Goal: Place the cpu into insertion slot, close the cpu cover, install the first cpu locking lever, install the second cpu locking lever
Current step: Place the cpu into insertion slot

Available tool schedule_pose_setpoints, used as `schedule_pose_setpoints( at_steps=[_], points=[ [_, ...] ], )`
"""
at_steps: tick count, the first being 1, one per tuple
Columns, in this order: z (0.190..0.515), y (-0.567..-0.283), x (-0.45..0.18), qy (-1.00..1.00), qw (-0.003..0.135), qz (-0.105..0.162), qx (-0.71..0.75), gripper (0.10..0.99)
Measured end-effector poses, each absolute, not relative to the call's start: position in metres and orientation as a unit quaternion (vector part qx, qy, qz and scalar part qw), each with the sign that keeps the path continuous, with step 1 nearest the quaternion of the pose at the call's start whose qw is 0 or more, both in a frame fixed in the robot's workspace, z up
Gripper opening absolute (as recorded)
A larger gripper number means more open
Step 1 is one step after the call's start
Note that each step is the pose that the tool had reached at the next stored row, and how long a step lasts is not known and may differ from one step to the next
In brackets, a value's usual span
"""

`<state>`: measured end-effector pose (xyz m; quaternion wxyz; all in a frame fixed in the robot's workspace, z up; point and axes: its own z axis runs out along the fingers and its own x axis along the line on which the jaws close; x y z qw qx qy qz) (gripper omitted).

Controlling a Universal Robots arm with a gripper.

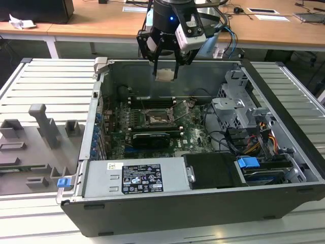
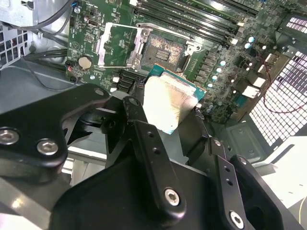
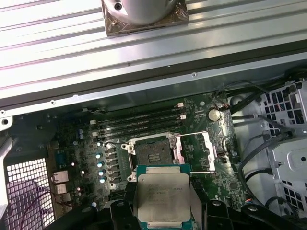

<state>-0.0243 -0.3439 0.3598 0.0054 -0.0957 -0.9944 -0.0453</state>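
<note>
gripper (image 2: 165, 116) clamped on the cpu (image 2: 168, 99), held above the open insertion slot (image 3: 152, 154), cpu cover (image 3: 202, 151) raised

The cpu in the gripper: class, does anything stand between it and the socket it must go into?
Nothing visible does. The gripper holds the cpu above the open case. The socket lies bare beneath, with the cpu cover swung open to one side, off the socket's opening.
</note>
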Motion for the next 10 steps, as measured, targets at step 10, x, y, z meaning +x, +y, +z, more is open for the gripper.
schedule_pose_setpoints(
  at_steps=[10],
  points=[
    [0.3582,-0.3439,-0.0243,-0.993,0.005,-0.045,-0.111,0.529]
  ],
)
